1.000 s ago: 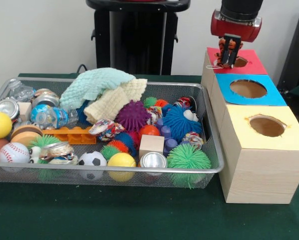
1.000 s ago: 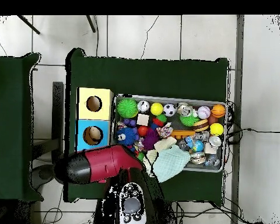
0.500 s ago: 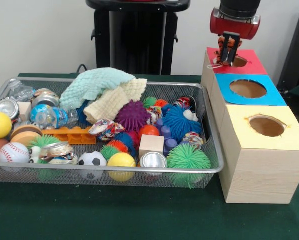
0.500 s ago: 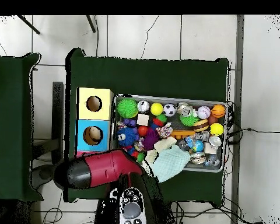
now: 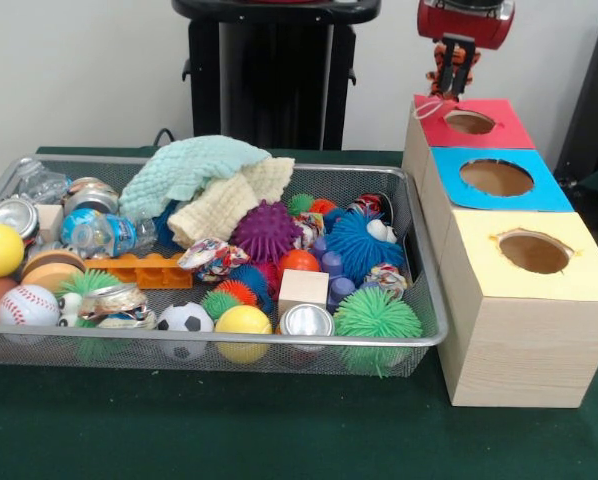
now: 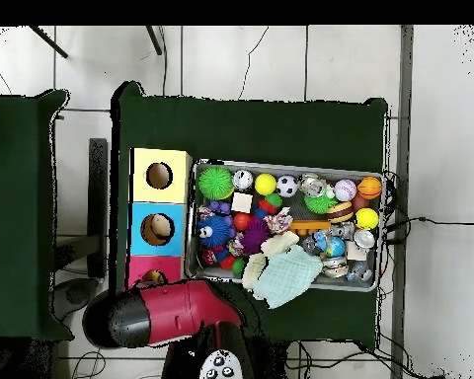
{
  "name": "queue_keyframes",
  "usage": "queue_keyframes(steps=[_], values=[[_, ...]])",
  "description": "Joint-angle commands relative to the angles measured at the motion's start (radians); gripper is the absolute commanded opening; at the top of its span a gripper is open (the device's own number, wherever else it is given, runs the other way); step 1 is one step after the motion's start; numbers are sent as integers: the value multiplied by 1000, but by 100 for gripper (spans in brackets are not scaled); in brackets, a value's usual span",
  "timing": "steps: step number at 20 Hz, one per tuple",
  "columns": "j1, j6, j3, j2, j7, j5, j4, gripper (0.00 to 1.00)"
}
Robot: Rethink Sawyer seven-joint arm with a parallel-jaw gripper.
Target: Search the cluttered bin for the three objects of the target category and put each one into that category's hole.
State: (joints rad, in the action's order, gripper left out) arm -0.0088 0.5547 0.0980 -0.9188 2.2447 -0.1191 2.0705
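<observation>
The claw hangs above the red-topped box and grips a small orange striped plush toy that hangs behind the red hole; judged from this, the placing step is in hand. The next move calls for centring the toy over that hole, then releasing it. The wire bin stands beside the row of boxes on a dark green desk, before a pale wall.

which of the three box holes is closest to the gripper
The hole in the red-topped box, farthest back in the row; the gripper hangs above and behind it, holding a striped toy.
</observation>
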Motion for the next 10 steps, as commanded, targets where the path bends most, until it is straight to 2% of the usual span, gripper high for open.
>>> queue_keyframes(steps=[1,5,10], values=[[6,-41,42,-52,95,43,116,0],[24,-59,30,-45,107,37,121,0],[47,-63,18,-13,125,35,86,0]])
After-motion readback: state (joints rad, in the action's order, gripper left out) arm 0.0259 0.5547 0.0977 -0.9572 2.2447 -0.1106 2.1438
